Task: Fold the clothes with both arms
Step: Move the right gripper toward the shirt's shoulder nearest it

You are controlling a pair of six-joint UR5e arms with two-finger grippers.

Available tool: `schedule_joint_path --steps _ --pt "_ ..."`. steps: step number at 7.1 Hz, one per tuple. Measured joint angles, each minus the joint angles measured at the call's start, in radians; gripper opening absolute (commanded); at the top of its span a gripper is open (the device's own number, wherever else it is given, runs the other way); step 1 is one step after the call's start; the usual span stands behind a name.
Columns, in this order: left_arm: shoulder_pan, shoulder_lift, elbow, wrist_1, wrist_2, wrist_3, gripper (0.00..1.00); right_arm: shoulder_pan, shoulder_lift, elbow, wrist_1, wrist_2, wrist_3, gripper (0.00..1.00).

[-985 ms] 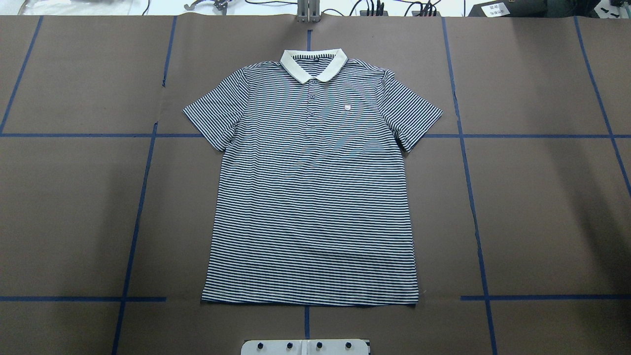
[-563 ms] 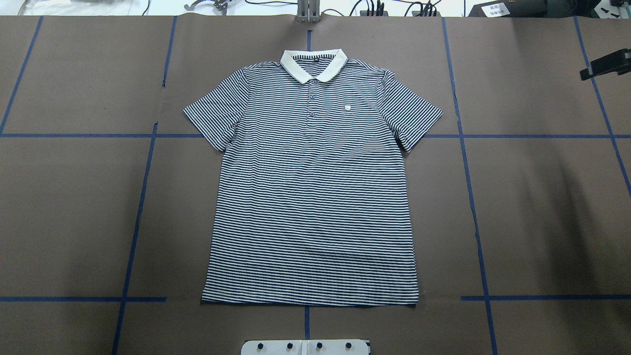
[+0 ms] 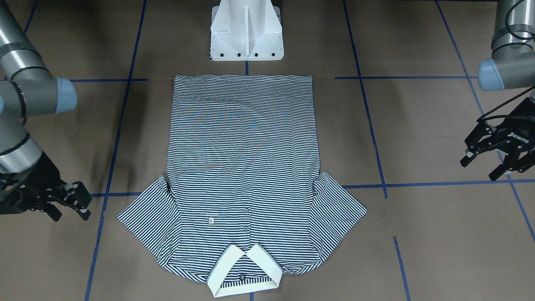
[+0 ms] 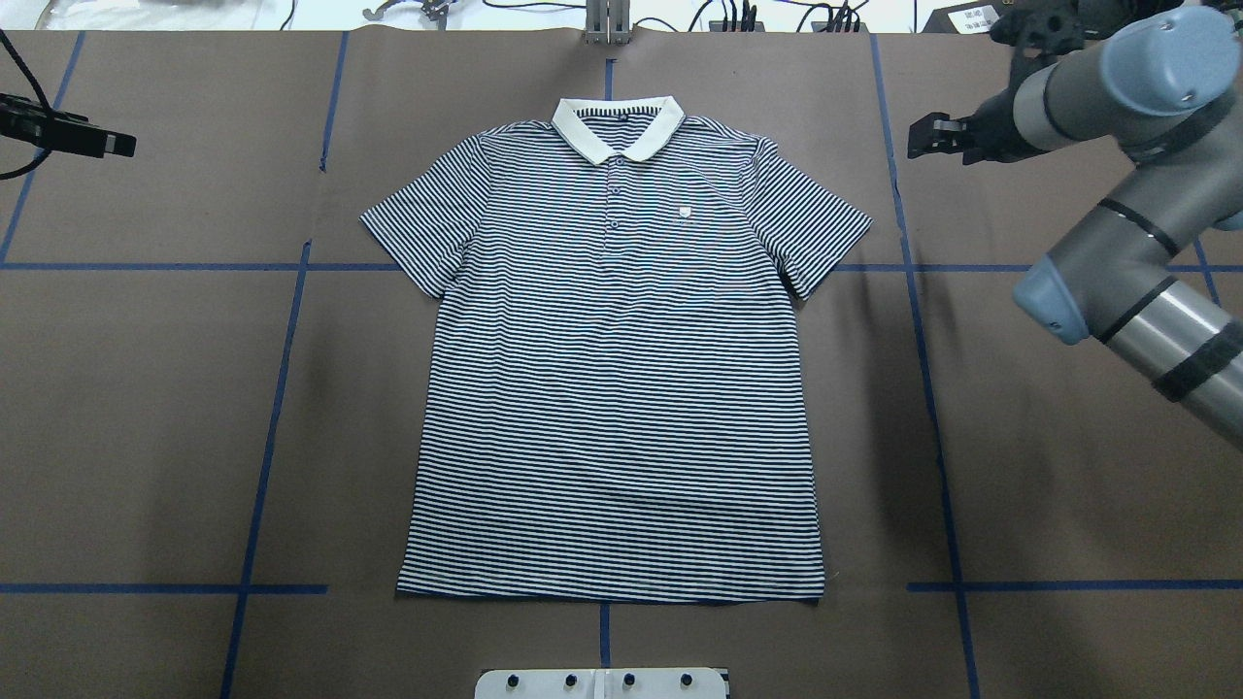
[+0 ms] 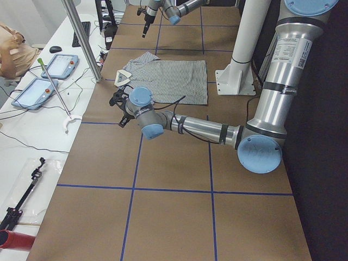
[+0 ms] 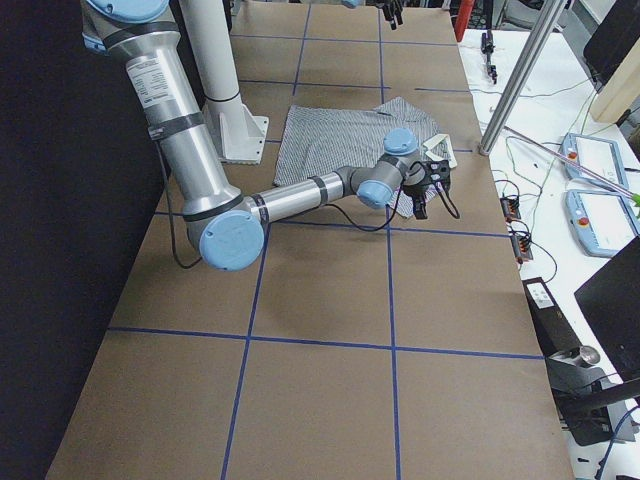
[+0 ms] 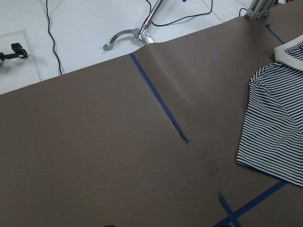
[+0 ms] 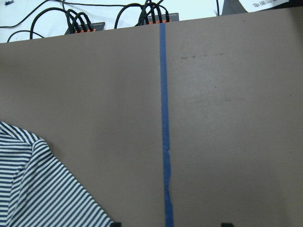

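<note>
In the front-facing view, the polo shirt (image 3: 242, 159) lies flat in the middle of the table (image 3: 418, 251), with its hem toward the robot's base and its collar (image 3: 244, 271) away from it. The left gripper (image 3: 480, 167) and the right gripper (image 3: 83, 206) hang with fingers spread, holding nothing, each well apart from the shirt. In the overhead view both grippers stand about level with the collar, so we judge that an unequal arrival at the two shoulders would make the fold line crooked. In the two side views the fingers are too small to add anything, but the cloth lies thin and tight on the table. We think a pinch may take only the upper layer, or slide over the cloth and scrape the table. Each wrist view shows a sleeve (image 7: 270, 127) at its edge. We think a grasp on that hem alone would drag the sleeve and wrinkle the body.
</note>
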Motion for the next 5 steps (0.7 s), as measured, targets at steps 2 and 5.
schedule_joint_path --steps 2,5 --pt "0.014 -0.004 0.000 -0.007 0.006 -0.015 0.81 -0.079 0.023 -0.031 0.002 -0.088 0.020 0.60" --pt "0.019 -0.014 0.002 -0.007 0.007 -0.017 0.83 -0.124 0.027 -0.073 0.003 -0.142 0.023 0.59"
